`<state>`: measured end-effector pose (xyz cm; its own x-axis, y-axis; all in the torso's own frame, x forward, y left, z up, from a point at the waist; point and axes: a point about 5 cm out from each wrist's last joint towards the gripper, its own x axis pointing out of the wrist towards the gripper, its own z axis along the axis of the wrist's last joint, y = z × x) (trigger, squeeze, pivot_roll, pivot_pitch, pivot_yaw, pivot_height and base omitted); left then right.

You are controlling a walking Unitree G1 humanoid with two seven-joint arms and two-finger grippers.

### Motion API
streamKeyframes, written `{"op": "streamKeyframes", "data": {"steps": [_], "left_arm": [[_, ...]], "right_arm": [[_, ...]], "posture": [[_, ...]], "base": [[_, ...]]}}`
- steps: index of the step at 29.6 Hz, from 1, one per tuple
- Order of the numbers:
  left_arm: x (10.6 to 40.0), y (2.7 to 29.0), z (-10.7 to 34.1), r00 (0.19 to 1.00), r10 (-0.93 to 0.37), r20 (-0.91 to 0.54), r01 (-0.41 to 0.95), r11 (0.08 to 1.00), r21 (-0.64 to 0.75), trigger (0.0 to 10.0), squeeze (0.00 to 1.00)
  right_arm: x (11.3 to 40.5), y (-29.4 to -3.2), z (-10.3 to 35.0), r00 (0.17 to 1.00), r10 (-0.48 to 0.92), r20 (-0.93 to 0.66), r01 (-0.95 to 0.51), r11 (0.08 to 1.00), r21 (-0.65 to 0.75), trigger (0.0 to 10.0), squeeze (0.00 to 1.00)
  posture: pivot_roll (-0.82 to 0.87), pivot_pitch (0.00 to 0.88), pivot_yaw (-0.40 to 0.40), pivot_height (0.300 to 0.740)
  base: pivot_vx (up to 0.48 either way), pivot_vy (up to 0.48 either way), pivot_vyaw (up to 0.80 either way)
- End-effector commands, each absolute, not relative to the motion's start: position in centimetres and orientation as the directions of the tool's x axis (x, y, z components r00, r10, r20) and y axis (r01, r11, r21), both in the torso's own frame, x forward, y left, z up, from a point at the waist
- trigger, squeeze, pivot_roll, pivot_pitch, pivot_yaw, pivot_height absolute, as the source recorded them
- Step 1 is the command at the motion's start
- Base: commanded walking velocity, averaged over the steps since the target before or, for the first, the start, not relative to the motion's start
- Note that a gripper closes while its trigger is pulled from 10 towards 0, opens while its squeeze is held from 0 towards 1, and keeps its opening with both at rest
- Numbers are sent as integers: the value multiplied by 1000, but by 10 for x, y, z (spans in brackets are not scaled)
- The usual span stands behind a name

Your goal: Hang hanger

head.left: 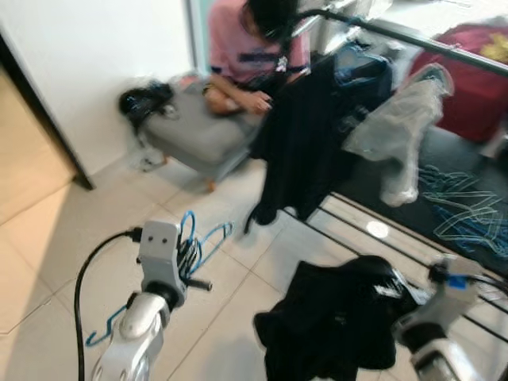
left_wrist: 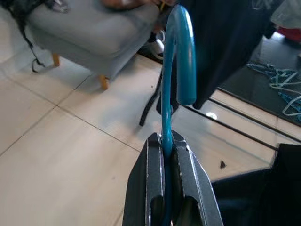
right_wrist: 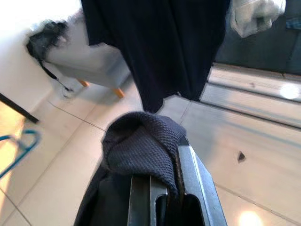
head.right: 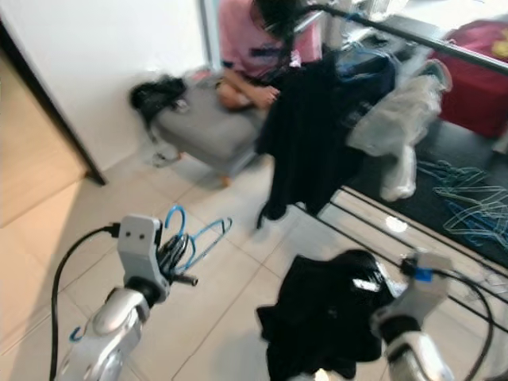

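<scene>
1. The left gripper (left_wrist: pixel 165 155) has its two black fingers pressed together on the stem of a blue hanger (left_wrist: pixel 176 61), pinching it just below the hook (the hook curves up and over beyond the fingertips).
2. In the head views, the blue hanger (head.left: pixel 198 242) sits at the left gripper (head.left: pixel 190 266), above the pale tiled floor (head.left: pixel 48 238), on the near side of the grey footstool (head.left: pixel 198 135).
3. The right gripper (right_wrist: pixel 164 162) has its fingers closed on a fold of dark knitted cloth, part of a black garment (head.left: pixel 333 317) that bunches low, to the right of the left gripper.
4. A person in a pink top (head.left: pixel 246 48) sits on the grey footstool, which stands against a white wall (head.left: pixel 95 55).
5. A second dark garment (head.left: pixel 305 135) hangs from a metal rail (head.left: pixel 429 40), just right of the footstool, its hem near the floor.
6. A pale, crumpled garment (head.left: pixel 401 127) hangs from the same rail, further right of the footstool.
7. A loose heap of blue hangers (head.left: pixel 464 206) lies on a dark mat (head.left: pixel 452 159), beyond the clothes rack's lower bars and well right of the footstool.
8. A dark bag (head.left: pixel 143 101) rests at the footstool's left end.
</scene>
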<state>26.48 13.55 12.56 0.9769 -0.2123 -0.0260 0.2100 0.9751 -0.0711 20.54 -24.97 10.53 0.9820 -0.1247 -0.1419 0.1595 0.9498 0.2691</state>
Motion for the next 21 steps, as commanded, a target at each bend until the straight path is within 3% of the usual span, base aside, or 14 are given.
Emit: {"op": "streamKeyframes", "data": {"steps": [1, 6, 8, 9, 10, 13, 14, 21], "left_arm": [[266, 161, 108, 986, -128, -105, 126, 992, -24, 10000, 0], [267, 174, 99, 987, -88, -136, 91, 996, 16, 10000, 0], [246, 195, 41, 951, -24, -310, 53, 995, 85, 10000, 0], [246, 195, 41, 951, -24, -310, 53, 995, 85, 10000, 0], [219, 200, 4, 901, -2, -434, 39, 996, 75, 10000, 0], [210, 198, -5, 887, -5, -462, 34, 998, 54, 10000, 0], [205, 197, -9, 881, -8, -474, 31, 999, 39, 10000, 0], [204, 208, -13, 884, 47, -465, -70, 997, -32, 10000, 0]], "right_arm": [[189, -270, 83, 957, -209, -203, 254, 939, 232, 10000, 0], [183, -275, 73, 946, -222, -236, 273, 938, 212, 10000, 0], [166, -269, 34, 907, -205, -367, 273, 951, 143, 10000, 0], [166, -269, 34, 907, -205, -367, 273, 951, 143, 10000, 0], [147, -258, 1, 861, -174, -478, 256, 960, 112, 10000, 0], [140, -254, -8, 846, -163, -508, 248, 963, 105, 10000, 0], [139, -249, -9, 867, -137, -479, 245, 955, 170, 10000, 0], [149, -254, -7, 878, -126, -461, 200, 973, 115, 10000, 0]], "posture": [[-12, 164, -45, 740], [-12, 165, -47, 740], [-10, 170, -46, 740], [-10, 170, -46, 740], [-11, 172, -47, 740], [-8, 178, -44, 740], [0, 179, -45, 740], [-8, 184, -54, 740]], "base": [[0, 0, 788], [0, 0, 791], [0, 0, 788], [0, 0, 788], [0, 0, 788], [0, 0, 788], [0, 0, 794], [0, 0, 762]]}}
